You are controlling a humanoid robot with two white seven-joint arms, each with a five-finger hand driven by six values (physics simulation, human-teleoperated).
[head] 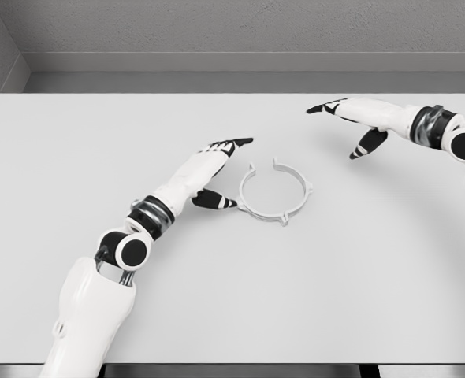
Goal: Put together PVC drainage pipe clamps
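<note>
A white ring-shaped pipe clamp (273,193) lies flat on the white table (374,276) near the middle, its gap facing the far side. My left hand (221,169) hovers just left of the clamp with fingers extended and thumb pointing toward the ring, holding nothing. My right hand (349,122) is at the upper right, well apart from the clamp, fingers stretched to the left and thumb hanging down, empty.
The table's far edge lies a little way from a grey wall (232,39). The near edge of the table runs along the bottom of the view.
</note>
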